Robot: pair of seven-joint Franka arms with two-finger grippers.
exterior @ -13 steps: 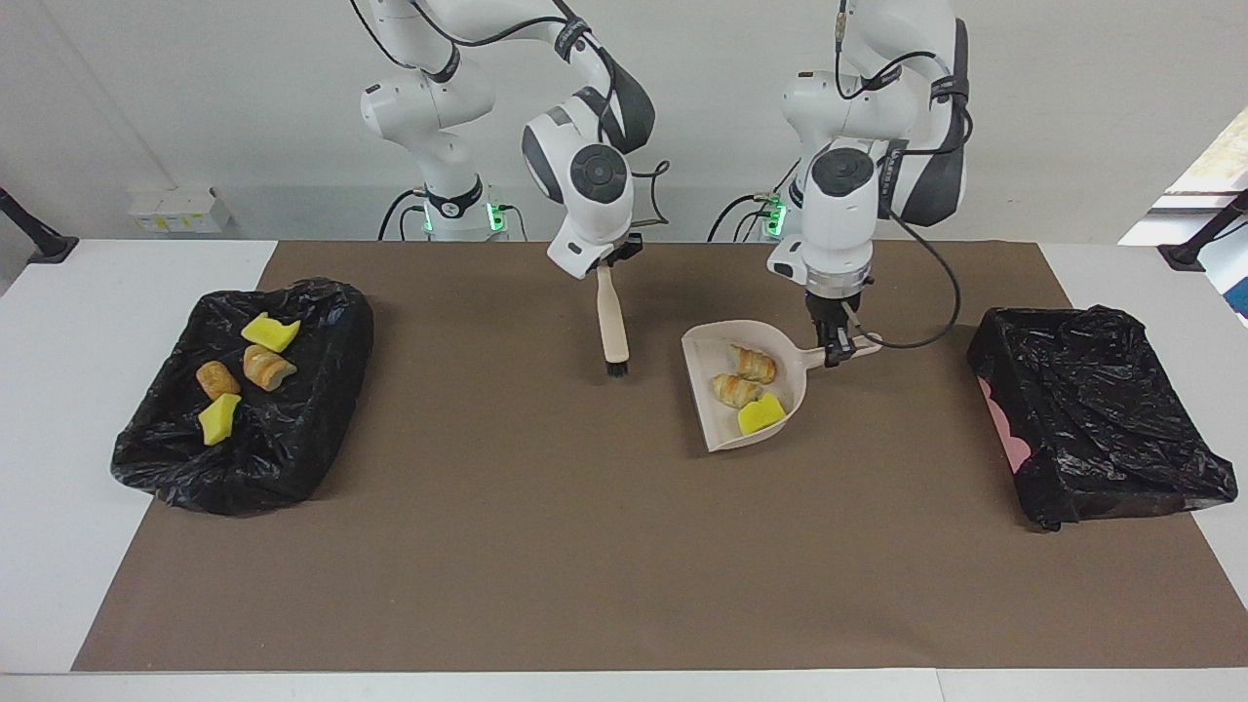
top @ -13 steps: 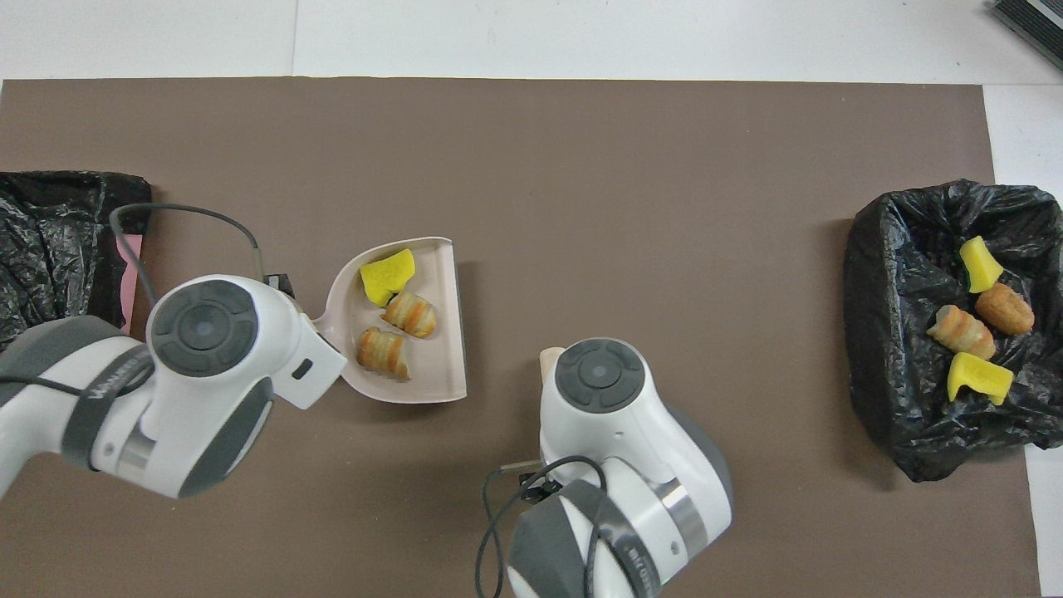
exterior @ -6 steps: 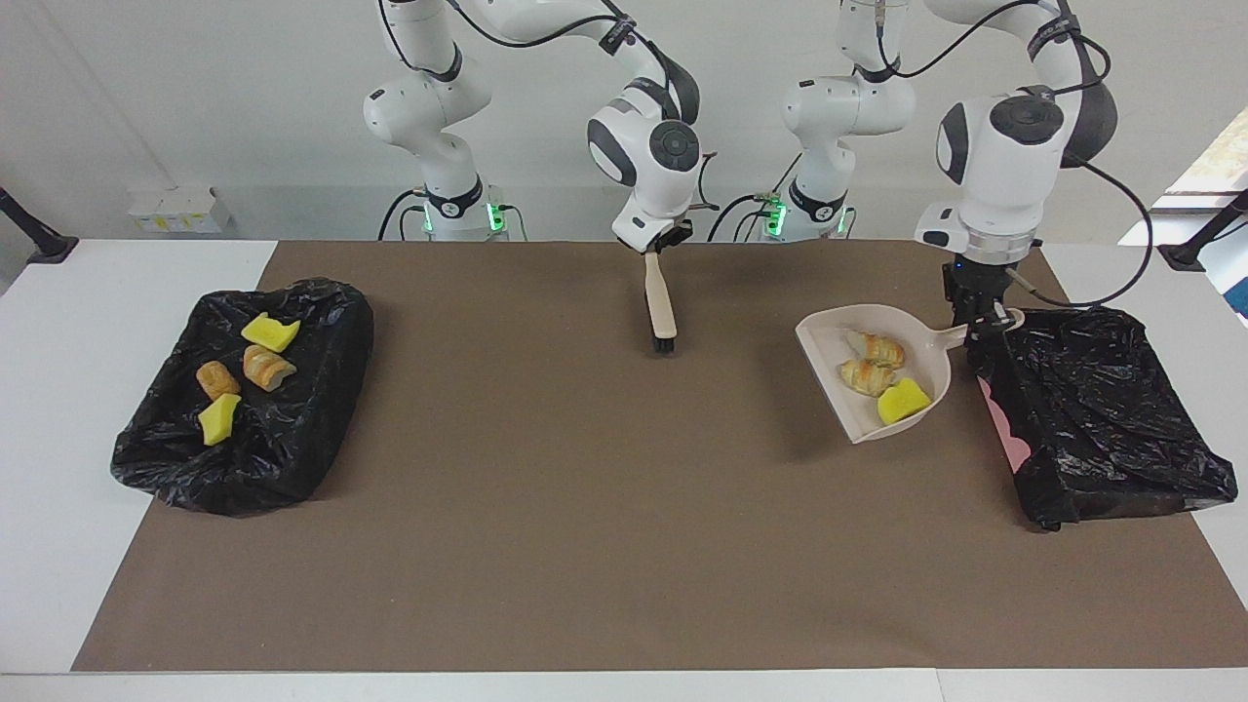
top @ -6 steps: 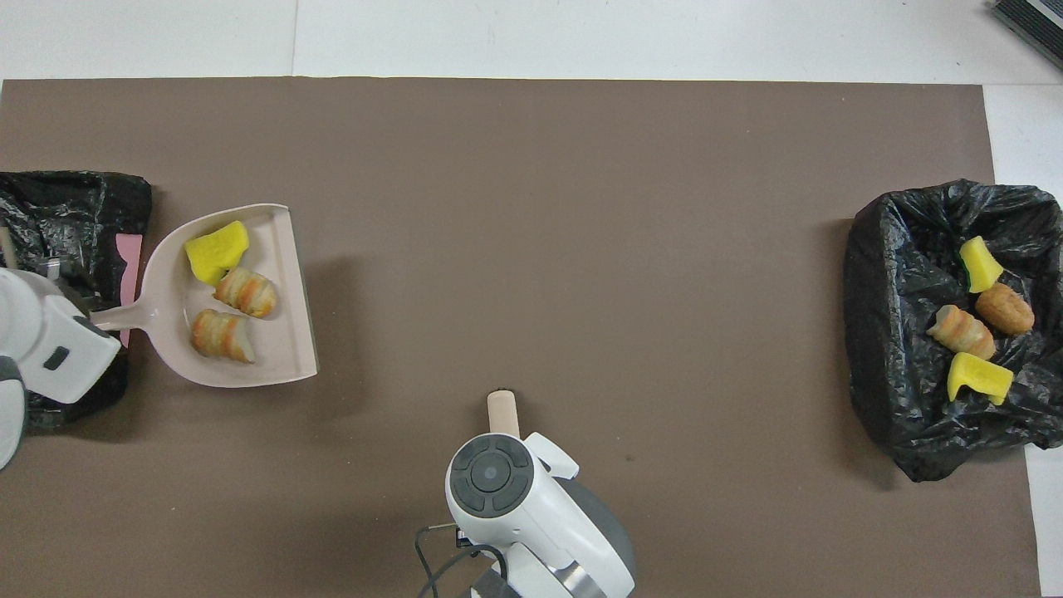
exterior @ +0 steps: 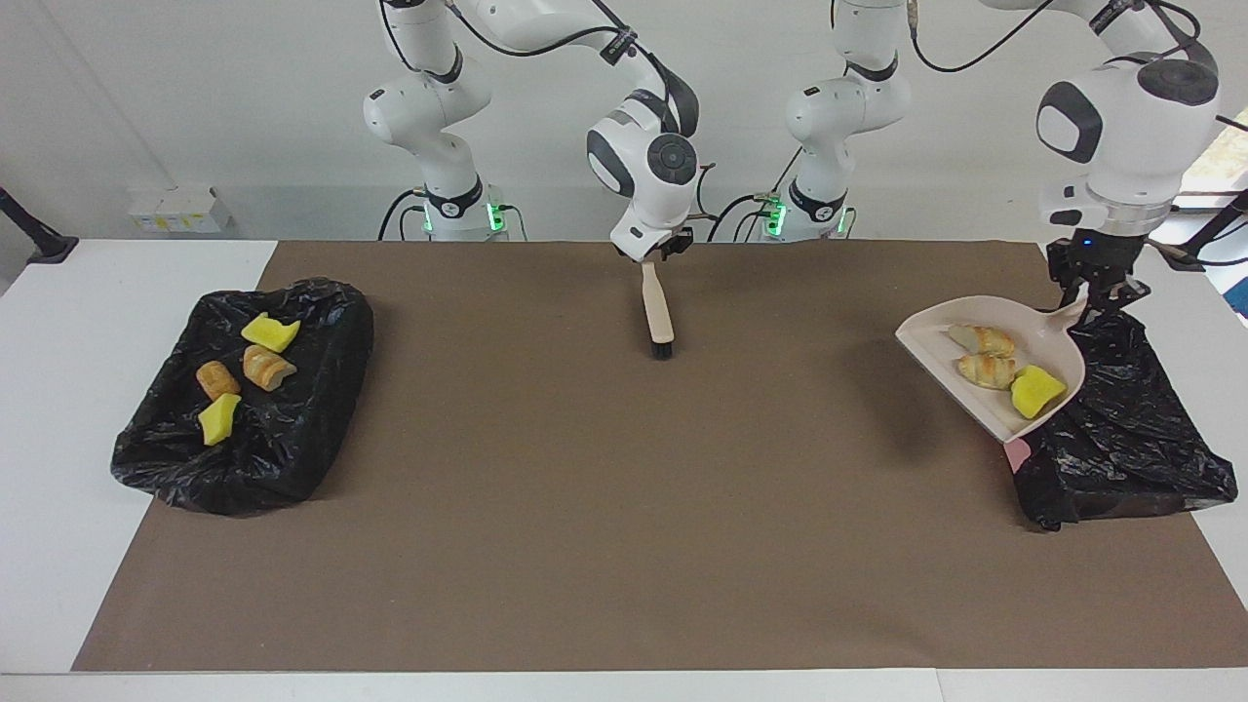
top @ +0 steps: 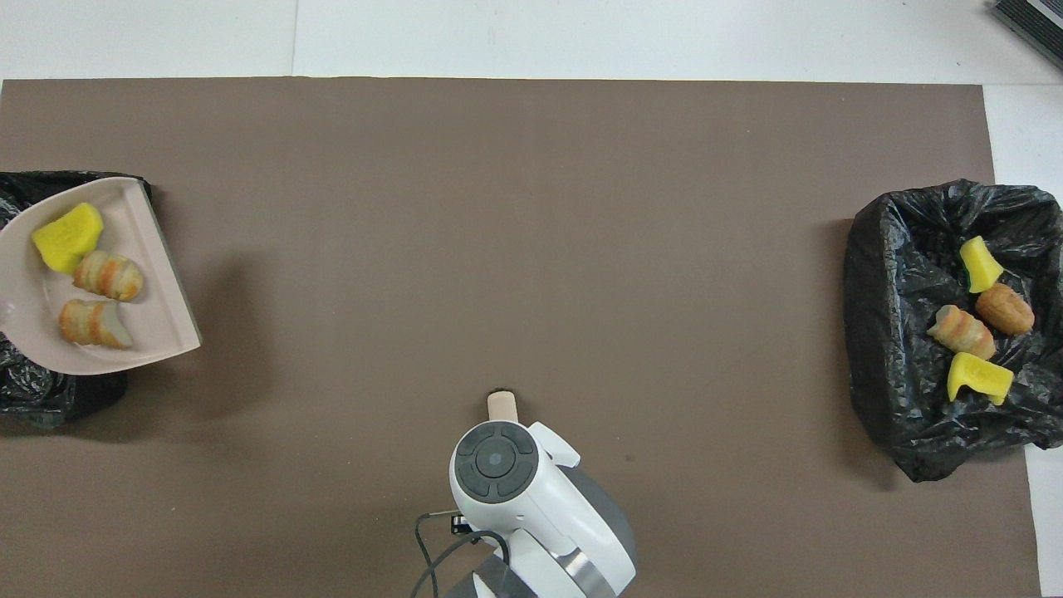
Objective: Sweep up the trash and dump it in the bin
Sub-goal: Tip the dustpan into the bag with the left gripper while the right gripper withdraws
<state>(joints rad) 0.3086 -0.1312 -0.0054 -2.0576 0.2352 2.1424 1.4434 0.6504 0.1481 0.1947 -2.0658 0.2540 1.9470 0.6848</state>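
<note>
We saw three pieces of trash, one yellow sponge chunk (exterior: pixel 1035 391) and two bread-like rolls (exterior: pixel 985 355), lying in the beige dustpan (exterior: pixel 975 400), which we held raised over the edge of the black-lined bin (exterior: pixel 1121 439) at our left arm's end of the table. Our left gripper (exterior: pixel 1094 289) was clamped on the dustpan's handle. Four more pieces of trash (exterior: pixel 239 365), two yellow and two bread-like, lay in the other black-lined bin (exterior: pixel 292 429) at the right arm's end. Our right gripper (exterior: pixel 655 255) had the brush (exterior: pixel 659 312) at its fingers, hanging bristles down over the brown mat (exterior: pixel 624 526); we could not tell how wide they stood.
</note>
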